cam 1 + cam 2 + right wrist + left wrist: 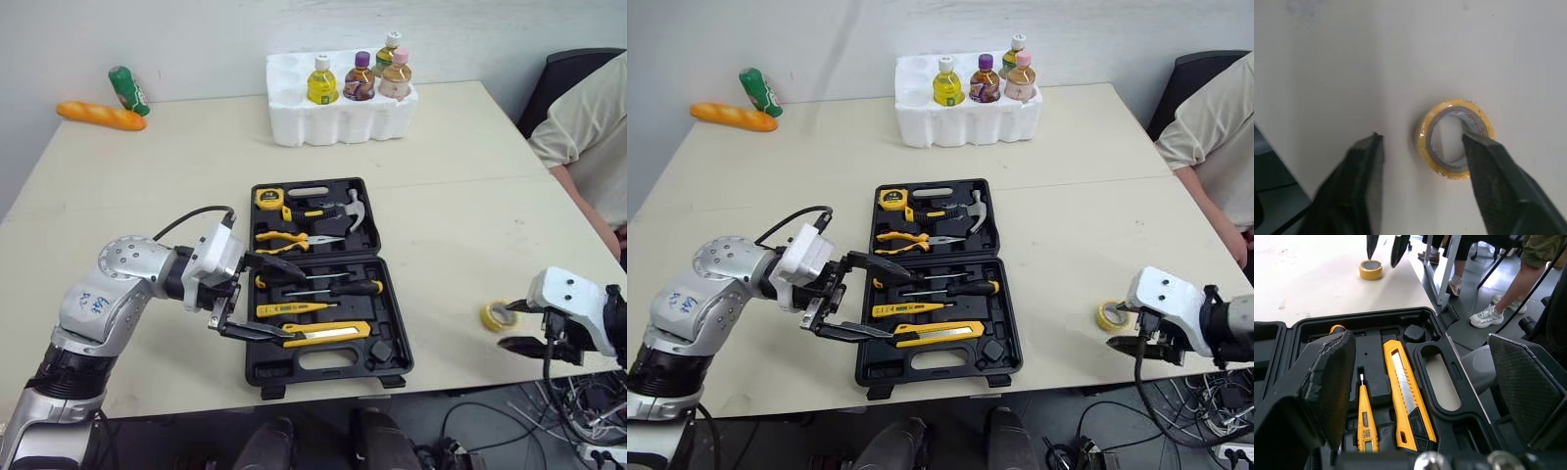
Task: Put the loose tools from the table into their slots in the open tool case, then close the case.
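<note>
The yellow tape roll (497, 315) was found flat on the table (441, 196), well apart from the open tool case (392, 354). The right gripper (1422, 138) was spread empty over it, one finger at the ring's hole. The ring's wall would best be pinched squarely and lifted straight up. The left gripper (294, 305) was released above the case.

On the far side I see a white foam tray (333, 122) holding four bottles (321, 80). Far left lie a baguette (101, 116) and a green bottle (128, 90). A person (588, 127) sits at the right.
</note>
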`<state>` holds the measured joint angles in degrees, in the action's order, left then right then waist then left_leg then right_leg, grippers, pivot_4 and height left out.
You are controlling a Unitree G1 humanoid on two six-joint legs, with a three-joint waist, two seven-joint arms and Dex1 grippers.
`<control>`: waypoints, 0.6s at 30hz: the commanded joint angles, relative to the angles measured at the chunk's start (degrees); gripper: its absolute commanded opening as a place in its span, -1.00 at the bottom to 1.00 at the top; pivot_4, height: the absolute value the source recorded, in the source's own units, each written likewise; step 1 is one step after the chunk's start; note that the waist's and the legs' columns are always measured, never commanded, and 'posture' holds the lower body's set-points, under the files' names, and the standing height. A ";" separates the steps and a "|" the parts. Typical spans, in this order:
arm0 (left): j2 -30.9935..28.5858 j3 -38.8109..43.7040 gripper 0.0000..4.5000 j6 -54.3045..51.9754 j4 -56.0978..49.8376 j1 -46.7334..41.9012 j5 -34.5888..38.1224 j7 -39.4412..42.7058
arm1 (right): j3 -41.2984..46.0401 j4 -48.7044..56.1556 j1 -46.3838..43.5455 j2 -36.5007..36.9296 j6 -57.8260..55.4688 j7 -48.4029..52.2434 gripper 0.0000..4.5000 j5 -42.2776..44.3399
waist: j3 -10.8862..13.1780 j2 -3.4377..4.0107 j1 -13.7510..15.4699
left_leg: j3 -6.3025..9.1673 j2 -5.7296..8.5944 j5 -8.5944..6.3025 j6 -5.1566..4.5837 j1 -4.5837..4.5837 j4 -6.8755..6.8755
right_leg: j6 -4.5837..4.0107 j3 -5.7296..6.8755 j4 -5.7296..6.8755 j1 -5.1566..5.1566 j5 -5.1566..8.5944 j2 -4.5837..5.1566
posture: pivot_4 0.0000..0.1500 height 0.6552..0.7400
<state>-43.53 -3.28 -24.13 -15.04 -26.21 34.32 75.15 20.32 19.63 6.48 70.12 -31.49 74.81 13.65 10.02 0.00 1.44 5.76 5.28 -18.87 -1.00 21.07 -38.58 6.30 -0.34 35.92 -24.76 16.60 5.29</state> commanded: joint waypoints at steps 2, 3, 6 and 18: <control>0.60 0.76 1.00 1.16 -1.69 0.49 0.13 -0.53 | -5.64 0.65 -5.65 5.82 -1.36 3.50 0.94 1.67 | 0.00 0.00 -0.01 | 0.03 0.00 -0.02 -0.02 -0.02 -0.02 | 0.00 0.03 -0.05 0.08 0.00 0.01 | 1.00 0.94; 0.67 0.72 1.00 1.13 -1.99 0.69 0.15 -0.68 | -7.95 0.05 -7.51 6.56 -1.23 3.77 0.94 1.29 | 0.00 0.00 -0.08 | 0.03 -0.01 -0.03 -0.04 -0.04 -0.04 | 0.00 0.03 -0.06 0.10 0.00 0.00 | 1.00 0.94; 0.86 0.69 1.00 1.01 -3.03 1.41 0.30 -1.23 | -14.26 -2.41 -10.88 8.41 1.31 5.54 0.94 -1.12 | 0.00 0.00 -0.07 | 0.03 -0.01 -0.04 -0.04 -0.02 -0.03 | 0.00 0.04 -0.09 0.09 0.00 0.02 | 1.00 0.94; 1.71 1.09 1.00 -6.03 -10.63 -0.27 3.42 -8.10 | -27.78 -15.86 -21.47 5.37 11.01 7.07 0.94 -9.36 | 0.00 -0.01 -0.07 | 0.00 -0.01 -0.05 -0.06 0.00 -0.02 | 0.03 0.02 -0.09 0.05 -0.01 0.01 | 1.00 0.94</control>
<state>-41.35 -3.24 -29.21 -23.60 -25.31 36.09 67.89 -7.28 3.97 -14.28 75.60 -21.16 81.42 5.18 10.03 -0.01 1.37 5.76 5.28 -18.92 -1.06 21.09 -38.61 6.33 -0.32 35.83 -24.72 16.59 5.30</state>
